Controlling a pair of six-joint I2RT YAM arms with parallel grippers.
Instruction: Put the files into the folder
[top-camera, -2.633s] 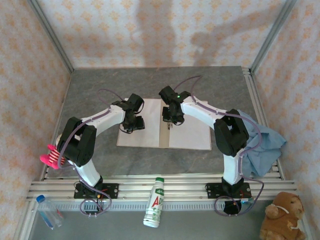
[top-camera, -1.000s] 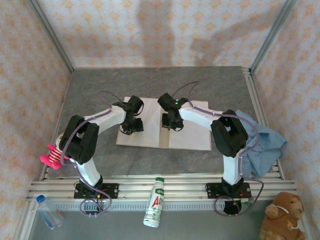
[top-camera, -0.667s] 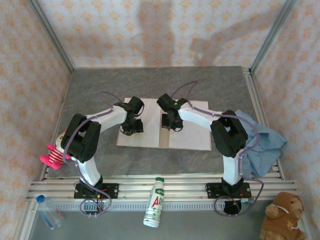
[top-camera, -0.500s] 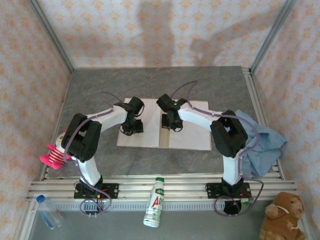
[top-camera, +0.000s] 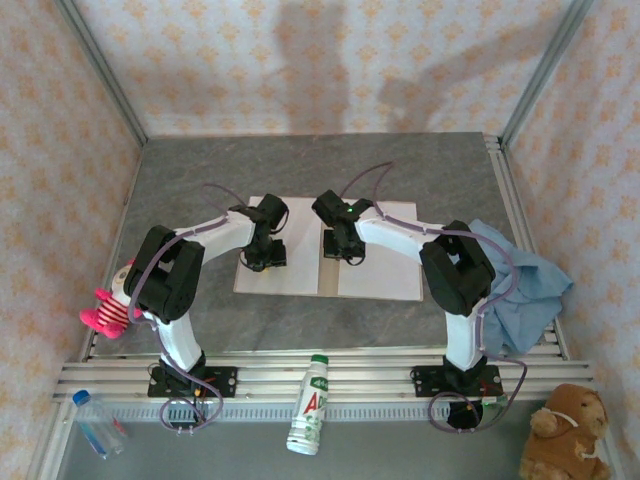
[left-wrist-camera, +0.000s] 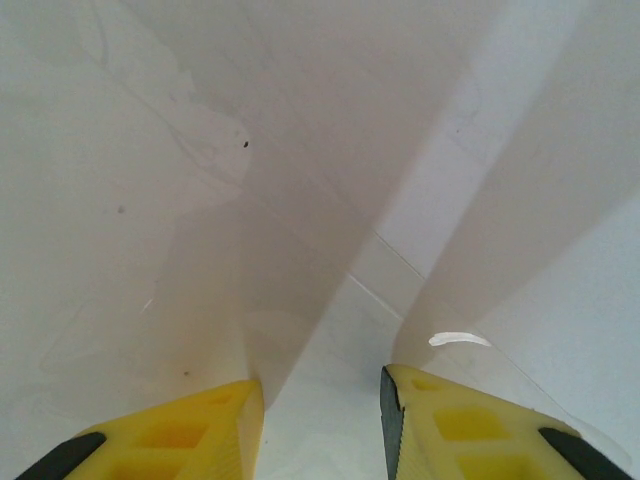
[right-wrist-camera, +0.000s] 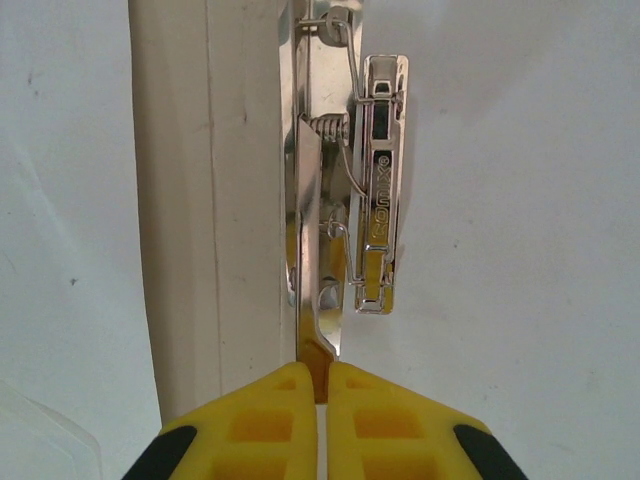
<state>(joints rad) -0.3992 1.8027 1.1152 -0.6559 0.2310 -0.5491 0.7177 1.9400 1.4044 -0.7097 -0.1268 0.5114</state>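
files (top-camera: 385, 268): plain white, thin paper sheets lying flat on the opened folder in the middle of the counter. From the top view their edges blur into the pale card beneath.
folder (top-camera: 328, 284): flat tan-brown cardboard, spread open, with its spine running away from the arms.
fastener (right-wrist-camera: 378, 190): shiny metal spring clip along the spine. In the right wrist view it lies on the white face just beside the cream spine strip.
right gripper (top-camera: 342, 250): at the spine. Its yellow fingers (right-wrist-camera: 375, 425) are pressed together, with the near end of the clip's metal strip pinched between their tips.
left gripper (top-camera: 265, 257): low over the folder's left half. Its yellow fingers (left-wrist-camera: 215, 430) stand partly apart with white paper showing in the gap, and nothing is visibly gripped.
counter (top-camera: 200, 170): grey, stone-patterned.
cloth (top-camera: 530, 290): light blue and crumpled, at the right edge beside the right arm.
bottle (top-camera: 310, 410): white plastic with a green label, lying on the near rail between the arm bases.
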